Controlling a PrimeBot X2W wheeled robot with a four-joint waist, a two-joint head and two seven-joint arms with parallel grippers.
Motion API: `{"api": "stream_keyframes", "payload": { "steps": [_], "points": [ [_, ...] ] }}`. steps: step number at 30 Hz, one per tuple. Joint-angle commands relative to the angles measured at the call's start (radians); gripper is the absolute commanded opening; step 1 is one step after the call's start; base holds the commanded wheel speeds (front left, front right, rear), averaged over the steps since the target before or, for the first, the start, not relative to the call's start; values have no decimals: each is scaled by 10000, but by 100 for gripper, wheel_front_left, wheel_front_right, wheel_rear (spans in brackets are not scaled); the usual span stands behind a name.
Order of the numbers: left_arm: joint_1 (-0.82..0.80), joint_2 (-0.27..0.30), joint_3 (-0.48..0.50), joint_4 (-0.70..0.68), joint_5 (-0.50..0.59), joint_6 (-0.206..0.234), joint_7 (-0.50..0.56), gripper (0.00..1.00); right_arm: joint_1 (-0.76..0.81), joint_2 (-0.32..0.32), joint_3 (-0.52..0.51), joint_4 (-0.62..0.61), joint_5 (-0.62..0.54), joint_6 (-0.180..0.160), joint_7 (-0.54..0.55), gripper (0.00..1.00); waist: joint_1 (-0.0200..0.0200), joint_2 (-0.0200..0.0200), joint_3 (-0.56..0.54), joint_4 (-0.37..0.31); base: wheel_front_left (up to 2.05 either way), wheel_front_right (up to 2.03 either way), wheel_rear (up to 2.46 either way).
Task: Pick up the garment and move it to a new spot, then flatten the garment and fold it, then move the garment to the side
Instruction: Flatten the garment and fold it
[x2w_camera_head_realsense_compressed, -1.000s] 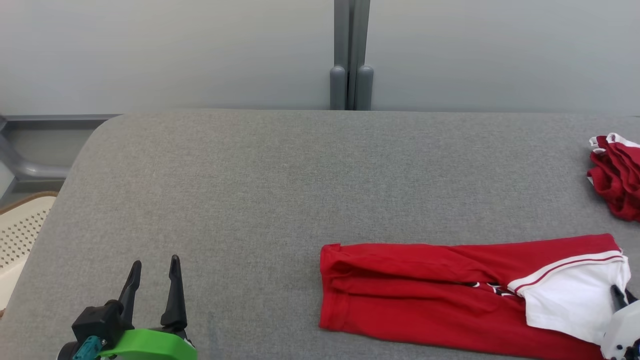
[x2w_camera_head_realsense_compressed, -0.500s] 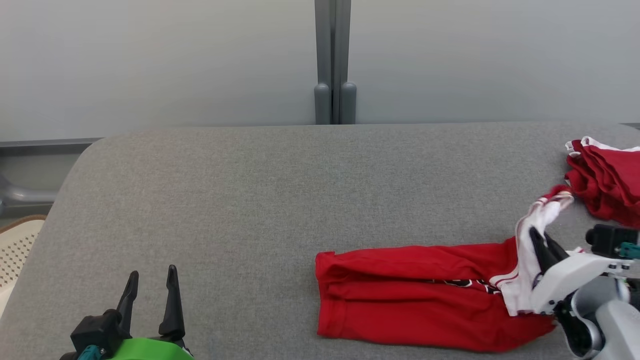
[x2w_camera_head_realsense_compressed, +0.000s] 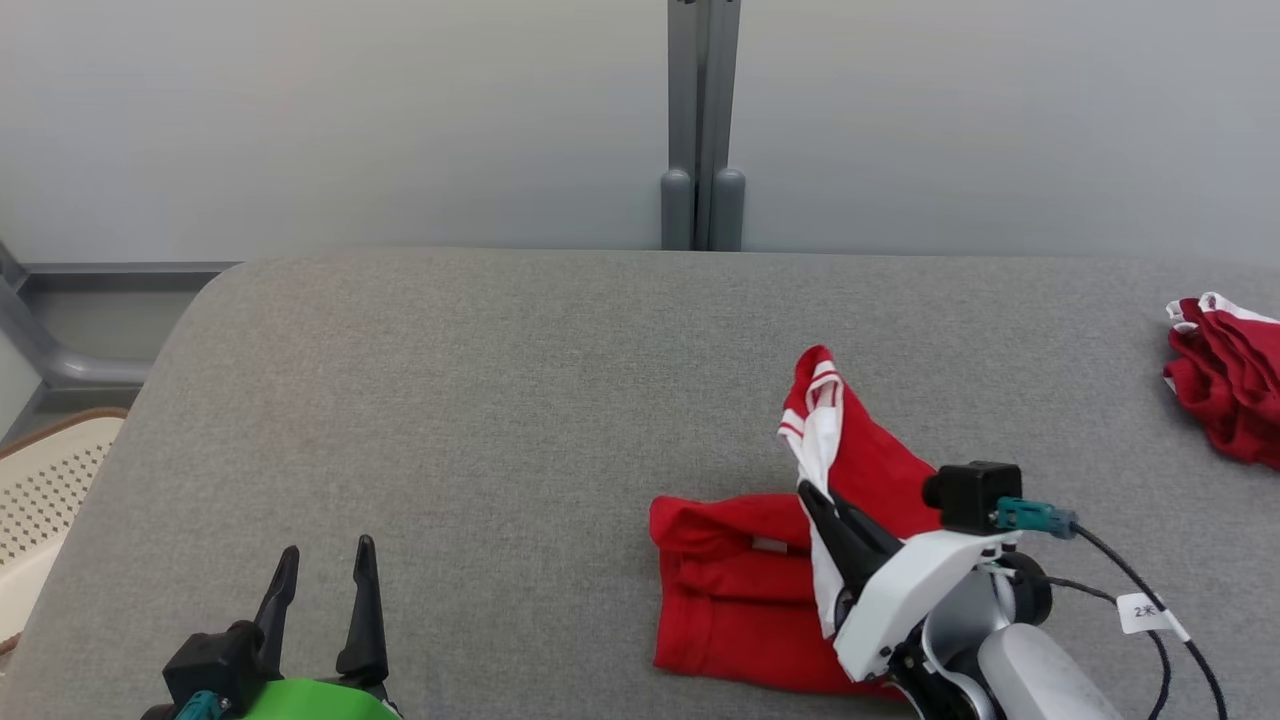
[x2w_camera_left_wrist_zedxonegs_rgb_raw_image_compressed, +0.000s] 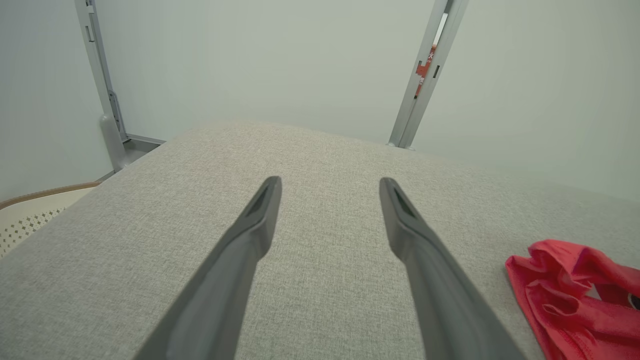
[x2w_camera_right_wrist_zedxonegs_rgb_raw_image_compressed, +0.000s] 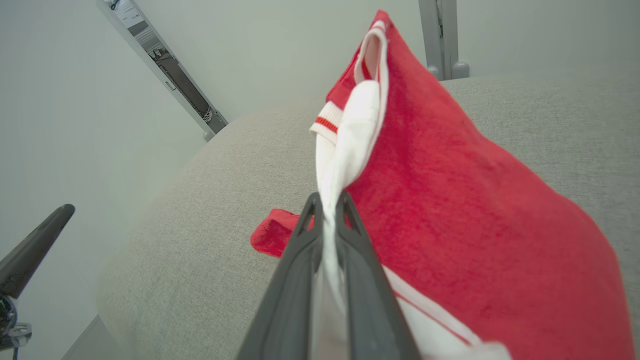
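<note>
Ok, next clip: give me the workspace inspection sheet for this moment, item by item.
Surface: grey fabric-covered table, two garments on it.
Job's things: red garment with white trim; one end is lifted above the part that lies flat, and the fold is not finished.
Clutter: red bundle at the table's right edge, apart from the garment; cream perforated container beside the table on the left.
Grippers: right gripper shut on the garment's white section; left gripper open, holding nothing, above the near left of the table.
Cables: black cable with a white tag runs off the right wrist, to the right of the cloth.
Surroundings: pale wall and grey post behind the table.
</note>
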Motion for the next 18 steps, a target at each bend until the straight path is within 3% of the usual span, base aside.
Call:
{"api": "stream_keyframes", "payload": {
  "steps": [1, 6, 12, 13, 14, 18],
  "points": [
    [-140, -4, -36, 27, 89, -31, -28, 100, -124, 86, 102, 141, -106, 5, -83, 0, 0, 0, 38, 156, 0, 0, 0],
    [-295, -25, -251, 155, 74, -44, -28, 100, -576, 368, 788, 982, -156, 5, -426, 0, 0, 0, 173, 489, 0, 0, 0],
    [-497, -49, -512, 333, -11, -53, -28, 100, -1114, 381, 1791, 2187, 832, 5, -1106, 0, 0, 0, 314, 802, 0, 0, 0],
    [-533, -55, -539, 348, -17, -54, -27, 100, -1221, 382, 1914, 2359, 933, 5, -1290, 7, 0, 0, 325, 828, 0, 0, 0],
    [-562, -59, -568, 365, -30, -55, -28, 100, -1334, 386, 2047, 2568, 1061, 5, -1542, 97, 0, 0, 333, 850, 0, 0, 0],
    [-567, -69, -549, 413, -79, -58, -29, 100, -1756, 376, 2041, 3324, 911, 5, -2500, 100, 0, 0, 302, 775, 0, 0, 0]
  ]
}}
